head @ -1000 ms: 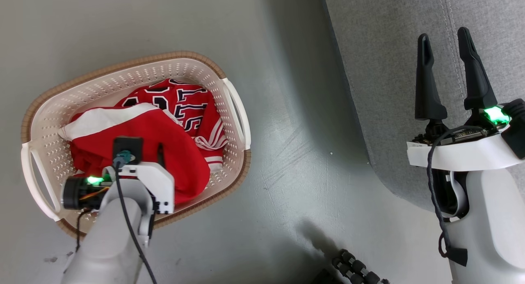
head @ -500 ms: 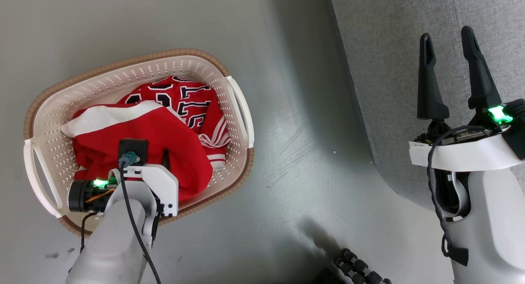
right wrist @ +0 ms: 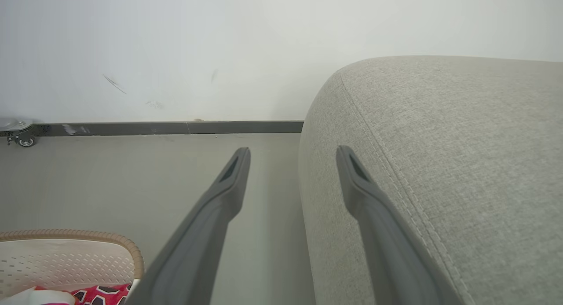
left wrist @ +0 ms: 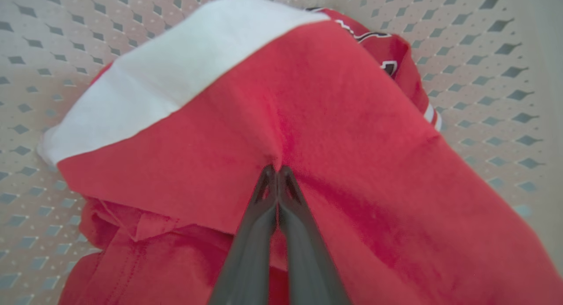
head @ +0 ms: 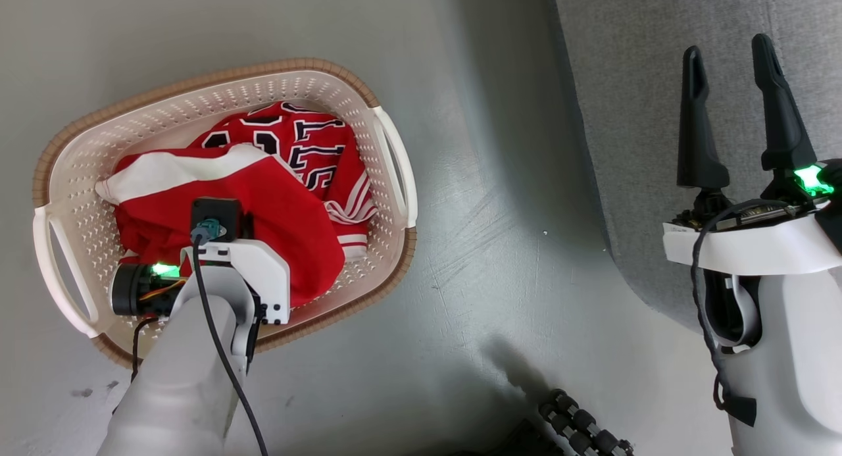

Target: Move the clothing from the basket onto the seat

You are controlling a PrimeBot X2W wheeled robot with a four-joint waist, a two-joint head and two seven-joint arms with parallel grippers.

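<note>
While the right end effector hangs released at frame right, the left end effector pinches clothing in the basket.

grey floor bears the basket, the seat nearby.

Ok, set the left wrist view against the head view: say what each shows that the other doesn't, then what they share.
Left wrist view: the left gripper, fingertips closed together, pinching a crease in the clothing. Head view: the right gripper, open, near the seat, and the floor between seat and basket. Both: the red clothing lying inside the perforated basket.
</note>
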